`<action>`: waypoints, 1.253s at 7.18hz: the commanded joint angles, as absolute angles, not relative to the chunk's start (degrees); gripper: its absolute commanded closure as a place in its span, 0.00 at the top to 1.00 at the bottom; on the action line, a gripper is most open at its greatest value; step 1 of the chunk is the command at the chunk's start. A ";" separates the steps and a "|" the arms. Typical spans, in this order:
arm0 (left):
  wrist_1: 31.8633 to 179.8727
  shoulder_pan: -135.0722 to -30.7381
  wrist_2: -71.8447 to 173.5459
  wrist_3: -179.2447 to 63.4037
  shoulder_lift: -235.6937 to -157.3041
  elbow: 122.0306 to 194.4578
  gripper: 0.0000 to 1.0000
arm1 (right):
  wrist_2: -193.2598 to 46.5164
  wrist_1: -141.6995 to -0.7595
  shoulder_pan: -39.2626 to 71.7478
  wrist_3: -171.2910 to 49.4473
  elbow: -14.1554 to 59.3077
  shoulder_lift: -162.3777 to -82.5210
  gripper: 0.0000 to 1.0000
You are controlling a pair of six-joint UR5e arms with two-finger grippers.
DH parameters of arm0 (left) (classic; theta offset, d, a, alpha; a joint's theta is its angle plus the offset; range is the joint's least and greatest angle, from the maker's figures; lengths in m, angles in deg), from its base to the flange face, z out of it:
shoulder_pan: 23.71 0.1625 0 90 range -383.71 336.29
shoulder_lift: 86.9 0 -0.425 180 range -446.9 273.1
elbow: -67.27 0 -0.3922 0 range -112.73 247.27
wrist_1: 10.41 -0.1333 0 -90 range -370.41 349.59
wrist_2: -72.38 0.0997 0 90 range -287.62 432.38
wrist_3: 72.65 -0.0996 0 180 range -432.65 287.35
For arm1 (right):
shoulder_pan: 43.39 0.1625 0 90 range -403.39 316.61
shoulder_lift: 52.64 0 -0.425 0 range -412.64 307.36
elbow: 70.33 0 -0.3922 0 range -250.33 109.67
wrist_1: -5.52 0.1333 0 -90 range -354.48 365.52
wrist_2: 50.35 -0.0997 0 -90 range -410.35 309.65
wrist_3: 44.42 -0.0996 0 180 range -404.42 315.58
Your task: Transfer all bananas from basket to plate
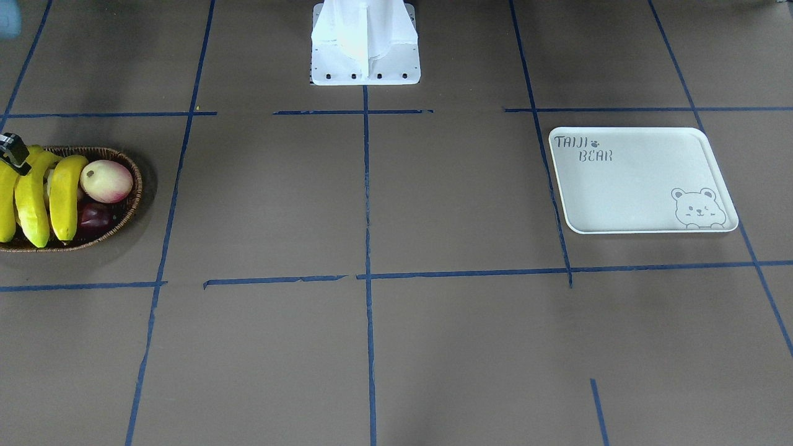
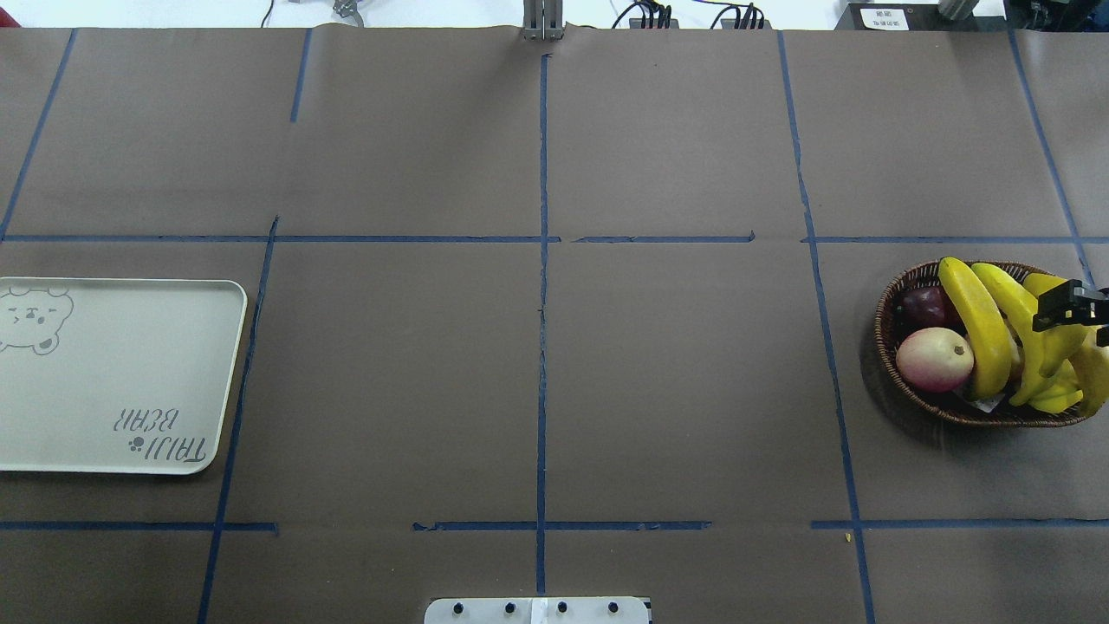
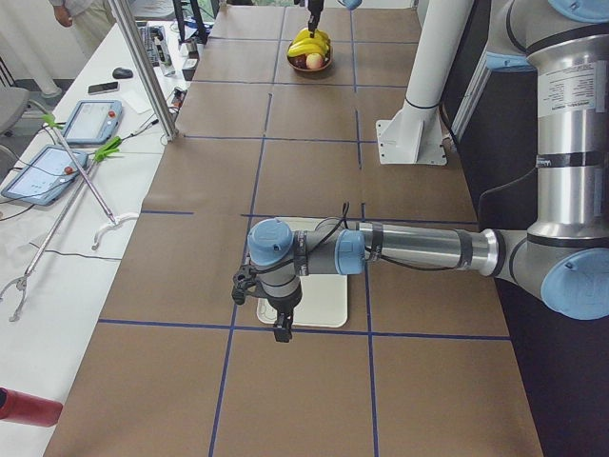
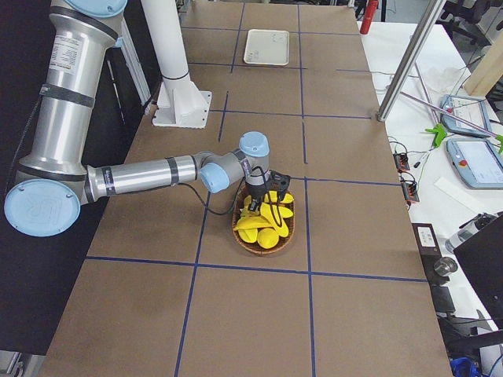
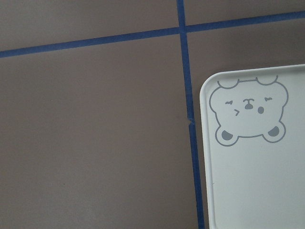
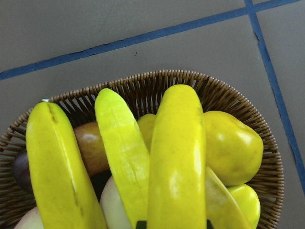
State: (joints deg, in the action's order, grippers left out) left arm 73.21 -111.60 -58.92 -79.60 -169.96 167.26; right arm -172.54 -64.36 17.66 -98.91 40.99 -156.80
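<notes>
Jaws of right gripper [image 2: 1064,312] down on long yellow bananas [image 2: 979,325] in brown wicker basket [image 2: 883,334], perhaps astride one; closure unclear. First pick; next: firm pinch, lift, carry to cream rectangular plate [image 2: 130,381].

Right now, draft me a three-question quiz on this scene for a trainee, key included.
1. True or false: the plate already holds a banana.
2. What does the right gripper hang over? A) the plate B) the basket with the bananas C) neither
3. Short answer: what words are printed on the plate?
Key: 1 false, the plate is bare. 2 B. 3 TAIJI BEAR.
</notes>
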 commanded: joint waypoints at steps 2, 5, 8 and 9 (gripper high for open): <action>73.26 -111.60 -58.92 -79.59 -169.96 167.91 1.00 | -173.12 -65.14 20.40 -97.87 44.17 -156.97 0.00; 73.44 -111.25 -58.84 -79.16 -170.57 169.84 1.00 | -177.34 -64.45 25.34 -90.22 47.08 -152.95 0.00; 81.66 -110.55 -59.01 -78.63 -173.82 172.22 1.00 | -178.14 -64.36 20.46 -90.21 47.01 -145.40 0.00; 82.22 -109.24 -60.49 -78.54 -174.87 172.30 1.00 | -177.97 -64.44 17.72 -92.13 46.92 -142.06 0.00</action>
State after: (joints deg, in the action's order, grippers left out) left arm 80.03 -110.30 -59.28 -78.65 -173.69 172.17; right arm -178.04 -64.42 21.12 -90.73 47.07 -145.87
